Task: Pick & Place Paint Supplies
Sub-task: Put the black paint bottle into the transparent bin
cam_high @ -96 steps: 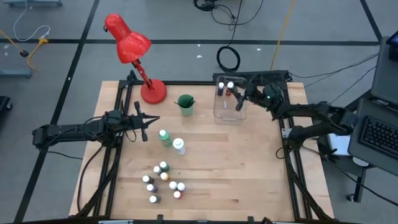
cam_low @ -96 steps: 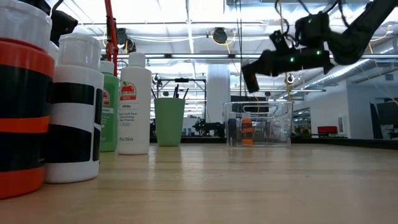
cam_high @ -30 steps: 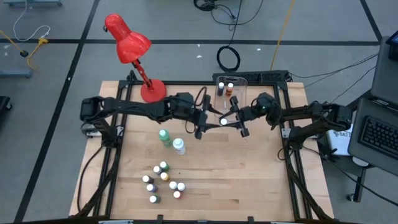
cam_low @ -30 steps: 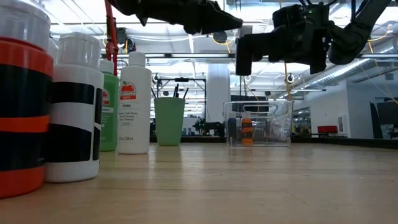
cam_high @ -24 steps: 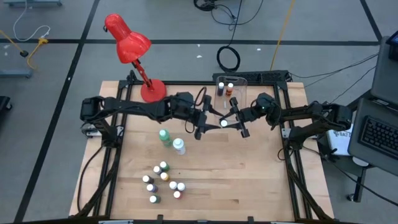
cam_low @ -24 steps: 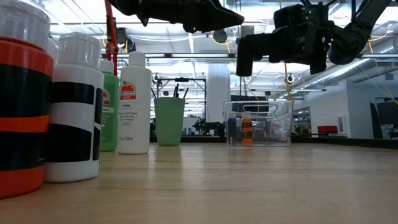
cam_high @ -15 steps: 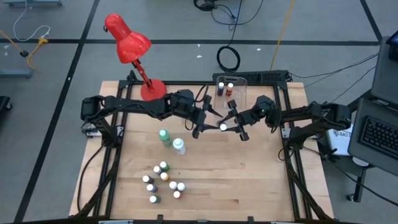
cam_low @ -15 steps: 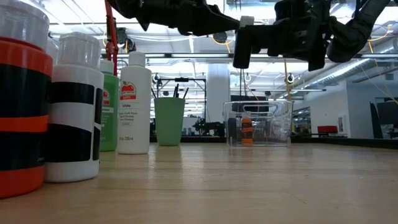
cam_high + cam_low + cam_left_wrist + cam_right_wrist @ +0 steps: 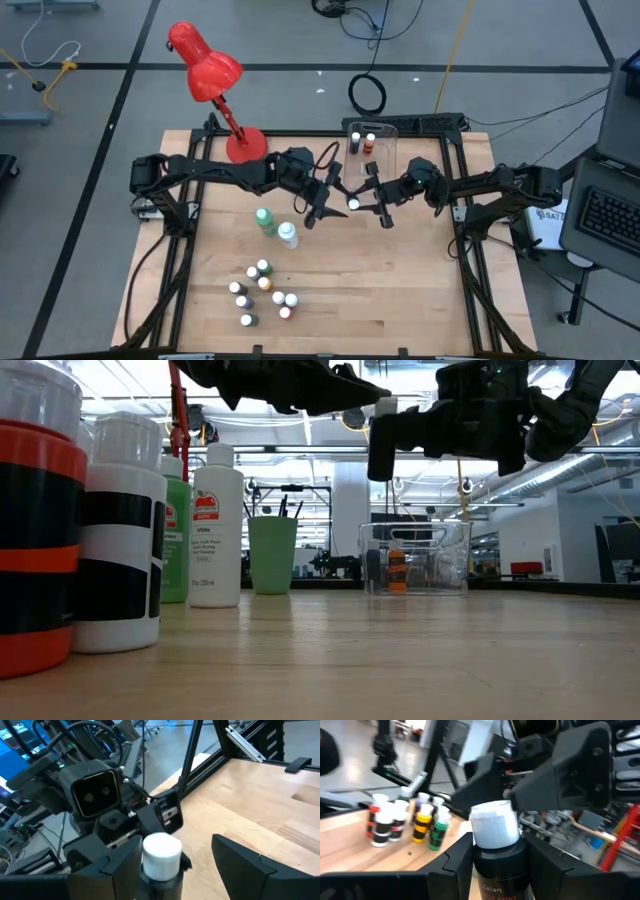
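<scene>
Overhead, a red desk lamp (image 9: 215, 85) stands at the far left corner of the wooden tabletop (image 9: 400, 270), with a green cup (image 9: 272, 555) just right of it, largely hidden under the left arm in the high view. A clear plastic bin (image 9: 372, 140) sits at the far edge near the middle, with two small bottles inside. Nothing stands directly beneath the two tools.

The left tool (image 9: 325, 200) and the right tool (image 9: 372, 203) meet high above the middle of the tabletop, tips facing each other. Between them is a small dark paint bottle (image 9: 496, 851) with a white cap. The right tool is clamped on the bottle's body, one finger on each side. The left tool's fingers (image 9: 239, 860) stand spread on either side of the cap, with a clear gap on one side, so it is released.

A tall green bottle (image 9: 264, 220) and a tall white bottle (image 9: 288, 235) stand near the left tool, nearer the front. A cluster of tiny white-capped bottles (image 9: 262, 292) stands at the front, well apart from both tools.

Beyond the tabletop lie a grey floor, cables and shelving under ceiling lights.
</scene>
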### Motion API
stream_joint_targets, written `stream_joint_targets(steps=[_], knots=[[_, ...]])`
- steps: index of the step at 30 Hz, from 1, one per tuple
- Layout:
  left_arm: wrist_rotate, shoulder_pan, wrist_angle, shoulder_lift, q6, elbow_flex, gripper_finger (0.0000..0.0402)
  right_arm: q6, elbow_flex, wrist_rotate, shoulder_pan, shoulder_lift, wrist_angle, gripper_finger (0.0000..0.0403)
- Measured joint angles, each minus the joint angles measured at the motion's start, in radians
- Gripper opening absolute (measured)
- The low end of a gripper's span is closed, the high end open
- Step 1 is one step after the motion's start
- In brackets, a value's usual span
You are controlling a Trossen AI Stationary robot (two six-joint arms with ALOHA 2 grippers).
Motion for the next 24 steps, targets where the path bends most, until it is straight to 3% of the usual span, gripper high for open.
stream_joint_targets(steps=[14,24], knots=[[-0.054,0.017,0.072,0.075,0.018,0.0,0.0239,0.027,0.041,0.109,0.005,0.081,0.039,0.0136],[0.037,0.065,0.058,0.061,-0.081,0.0,0.0239,0.025,0.043,0.096,0.003,0.074,0.031,0.0136]])
